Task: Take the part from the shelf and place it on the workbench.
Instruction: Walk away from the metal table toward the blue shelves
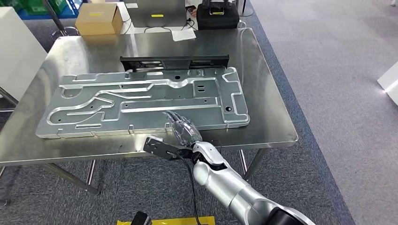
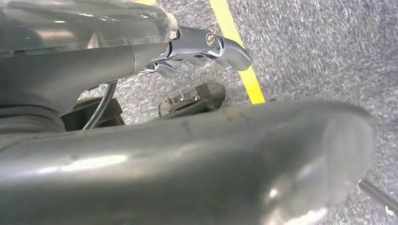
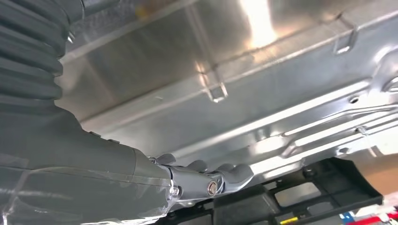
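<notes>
A large stamped silver metal part [image 1: 141,101] lies flat on the steel workbench [image 1: 263,84]. My right hand [image 1: 184,131] reaches over the bench's near edge, its fingers stretched out flat above the part's near rim, holding nothing. Whether they touch the part I cannot tell. In the right wrist view the fingers [image 3: 206,180] extend along the part [image 3: 281,93]. A long black part [image 1: 174,61] lies just behind the silver one. My left hand [image 2: 197,47] hangs over the carpet with its fingers loosely apart and nothing in them.
At the bench's far end stand a cardboard box [image 1: 97,18], a grey box [image 1: 157,11], a black case [image 1: 217,16] and a sheet of paper [image 1: 183,34]. A white cabinet [image 1: 14,51] stands left. A yellow floor line [image 2: 251,84] runs below my left hand.
</notes>
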Robot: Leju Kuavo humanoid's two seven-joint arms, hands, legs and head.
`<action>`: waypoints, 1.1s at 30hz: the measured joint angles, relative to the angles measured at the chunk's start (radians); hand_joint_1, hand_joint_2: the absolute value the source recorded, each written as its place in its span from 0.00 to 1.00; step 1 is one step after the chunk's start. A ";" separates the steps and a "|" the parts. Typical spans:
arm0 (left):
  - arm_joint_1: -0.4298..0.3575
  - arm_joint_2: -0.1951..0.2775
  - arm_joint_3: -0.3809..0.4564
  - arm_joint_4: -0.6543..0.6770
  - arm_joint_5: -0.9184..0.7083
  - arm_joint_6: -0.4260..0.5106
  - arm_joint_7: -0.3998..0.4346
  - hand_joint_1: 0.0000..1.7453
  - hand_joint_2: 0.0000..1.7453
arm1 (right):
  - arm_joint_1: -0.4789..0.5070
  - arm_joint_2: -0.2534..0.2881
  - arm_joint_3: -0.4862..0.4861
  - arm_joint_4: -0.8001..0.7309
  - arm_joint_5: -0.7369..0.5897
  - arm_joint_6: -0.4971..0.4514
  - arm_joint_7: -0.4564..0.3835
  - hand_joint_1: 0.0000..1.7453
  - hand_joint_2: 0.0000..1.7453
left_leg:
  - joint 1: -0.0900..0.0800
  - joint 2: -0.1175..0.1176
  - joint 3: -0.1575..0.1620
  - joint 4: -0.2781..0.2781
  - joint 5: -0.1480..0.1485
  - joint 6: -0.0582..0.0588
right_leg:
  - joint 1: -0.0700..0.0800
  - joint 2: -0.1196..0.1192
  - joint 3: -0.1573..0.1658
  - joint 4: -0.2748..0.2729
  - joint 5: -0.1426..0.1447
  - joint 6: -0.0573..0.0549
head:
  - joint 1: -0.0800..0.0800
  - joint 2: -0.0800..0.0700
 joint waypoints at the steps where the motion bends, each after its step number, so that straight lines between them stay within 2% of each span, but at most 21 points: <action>1: 0.001 0.001 0.000 0.000 0.002 -0.001 0.002 0.00 0.00 | -0.002 0.003 -0.001 0.003 -0.002 0.000 -0.002 0.00 1.00 | 0.000 -0.001 -0.012 0.029 -0.040 -0.004 | -0.003 -0.002 -0.013 -0.005 0.016 -0.007 | -0.001 0.000; 3: 0.000 0.004 0.000 0.000 0.005 -0.003 0.005 0.00 0.00 | -0.007 0.009 -0.003 0.010 -0.007 0.000 -0.009 0.00 1.00 | 0.003 -0.001 -0.039 0.144 -0.148 -0.012 | -0.002 -0.002 -0.043 -0.005 0.044 -0.014 | -0.005 0.000; 4: -0.001 0.006 0.000 0.000 0.006 -0.004 0.005 0.00 0.00 | -0.008 0.011 -0.004 0.014 -0.010 0.000 -0.012 0.00 1.00 | 0.004 -0.001 -0.047 0.209 -0.182 -0.015 | -0.001 -0.004 -0.060 -0.003 0.056 -0.014 | -0.006 0.000; 6: -0.003 0.008 0.000 0.000 0.007 -0.005 0.006 0.00 0.00 | -0.008 0.013 -0.007 0.023 -0.017 -0.002 -0.020 0.00 1.00 | 0.005 -0.001 -0.033 0.279 -0.170 -0.020 | 0.000 -0.007 -0.095 0.004 0.079 -0.011 | -0.006 0.000; 8: -0.004 0.011 0.000 0.000 0.008 -0.004 0.007 0.00 0.00 | -0.007 0.015 -0.011 0.031 -0.025 -0.005 -0.029 0.00 1.00 | 0.006 0.000 0.044 0.218 -0.121 -0.020 | -0.002 -0.008 -0.131 0.016 0.099 -0.006 | -0.006 0.000; 10: -0.007 0.013 0.000 0.000 0.008 -0.001 0.008 0.00 0.00 | -0.006 0.018 -0.018 0.035 -0.034 -0.012 -0.039 0.00 1.00 | 0.004 -0.001 0.154 0.075 -0.138 -0.013 | 0.000 -0.008 -0.158 0.032 0.114 0.003 | -0.006 0.000; 11: -0.009 0.014 0.000 0.000 0.008 0.000 0.008 0.00 0.00 | -0.004 0.020 -0.022 0.036 -0.038 -0.015 -0.042 0.00 1.00 | 0.002 -0.002 0.187 0.023 -0.157 -0.006 | 0.001 -0.008 -0.165 0.036 0.122 0.009 | -0.006 0.000; 12: -0.010 0.015 0.000 0.000 0.008 0.002 0.008 0.00 0.00 | -0.002 0.022 -0.024 0.037 -0.043 -0.018 -0.045 0.00 1.00 | -0.001 -0.003 0.202 -0.007 -0.171 0.001 | 0.001 -0.008 -0.168 0.037 0.131 0.014 | -0.006 0.000; 14: -0.009 0.016 0.000 0.000 0.007 0.007 0.010 0.00 0.00 | 0.010 0.024 -0.027 0.042 -0.054 -0.020 -0.050 0.00 1.00 | -0.001 0.000 0.192 -0.014 -0.159 0.019 | 0.000 -0.007 -0.171 0.037 0.142 0.027 | -0.006 0.000; 15: -0.008 0.016 0.001 0.000 0.006 0.009 0.011 0.00 0.00 | 0.018 0.025 -0.029 0.044 -0.060 -0.022 -0.054 0.00 1.00 | 0.001 0.002 0.185 -0.015 -0.148 0.029 | -0.001 -0.005 -0.177 0.047 0.126 0.032 | -0.005 0.000; 17: -0.008 0.017 0.001 0.000 0.005 0.011 0.012 0.00 0.00 | 0.035 0.024 -0.036 0.050 -0.071 -0.030 -0.063 0.00 1.00 | 0.004 0.006 0.163 -0.018 -0.122 0.045 | -0.004 -0.001 -0.202 0.120 0.039 0.042 | -0.002 0.000; 19: -0.007 0.018 0.001 0.000 0.005 0.013 0.012 0.00 0.00 | 0.052 0.023 -0.044 0.055 -0.079 -0.040 -0.073 0.00 1.00 | 0.003 0.006 0.131 -0.016 -0.097 0.050 | -0.006 0.000 -0.231 0.245 -0.054 0.048 | 0.001 0.000; 20: -0.005 0.018 0.001 0.000 0.005 0.013 0.012 0.00 0.00 | 0.061 0.022 -0.047 0.058 -0.082 -0.046 -0.078 0.00 1.00 | 0.003 0.007 0.114 -0.015 -0.085 0.049 | -0.006 0.001 -0.234 0.294 -0.067 0.050 | 0.001 0.000; 22: -0.003 0.019 0.001 0.000 0.005 0.014 0.012 0.00 0.00 | 0.079 0.020 -0.052 0.063 -0.088 -0.058 -0.089 0.00 1.00 | 0.003 0.008 0.080 -0.010 -0.064 0.046 | -0.008 0.001 -0.199 0.309 -0.030 0.050 | 0.001 0.000; 24: -0.002 0.019 0.001 0.000 0.005 0.016 0.012 0.00 0.00 | 0.093 0.019 -0.058 0.066 -0.097 -0.073 -0.104 0.00 1.00 | 0.002 0.007 0.052 -0.003 -0.045 0.039 | -0.007 0.002 -0.101 0.201 0.005 0.041 | 0.001 0.000; 26: 0.000 0.019 0.001 0.000 0.008 0.023 0.010 0.00 0.00 | 0.113 0.019 -0.068 0.066 -0.116 -0.095 -0.122 0.00 1.00 | 0.001 0.007 0.039 0.000 -0.028 0.029 | -0.002 0.004 -0.005 0.064 -0.017 0.030 | 0.000 0.000; 27: 0.002 0.019 0.001 0.000 0.010 0.029 0.008 0.00 0.00 | 0.128 0.018 -0.078 0.067 -0.129 -0.111 -0.132 0.00 1.00 | 0.001 0.007 0.037 -0.002 -0.019 0.023 | 0.001 0.004 0.020 0.023 -0.030 0.025 | 0.000 0.000; 29: 0.009 0.021 0.001 0.000 0.012 0.044 0.004 0.00 0.00 | 0.175 0.010 -0.109 0.079 -0.162 -0.148 -0.156 0.00 1.00 | 0.004 0.006 0.035 -0.010 -0.003 0.010 | 0.002 0.002 0.020 0.001 -0.021 0.015 | 0.000 0.000; 30: 0.013 0.022 0.001 0.000 0.012 0.054 0.002 0.00 0.00 | 0.202 0.005 -0.130 0.093 -0.184 -0.167 -0.171 0.00 1.00 | 0.005 0.005 0.030 -0.005 -0.014 0.005 | 0.000 -0.001 0.014 -0.003 -0.010 0.007 | 0.000 0.000; 31: 0.019 0.024 0.001 0.000 0.012 0.064 0.001 0.00 0.00 | 0.230 -0.002 -0.156 0.113 -0.212 -0.186 -0.188 0.00 1.00 | 0.005 0.004 0.021 0.016 -0.045 0.001 | -0.002 -0.004 0.005 -0.007 0.003 0.000 | 0.000 0.000; 33: 0.031 0.029 0.004 0.000 0.015 0.083 -0.001 0.00 0.00 | 0.288 -0.018 -0.221 0.159 -0.284 -0.224 -0.225 0.00 1.00 | 0.007 0.004 -0.008 0.116 -0.150 -0.006 | -0.004 -0.008 -0.021 -0.009 0.027 -0.009 | -0.002 0.000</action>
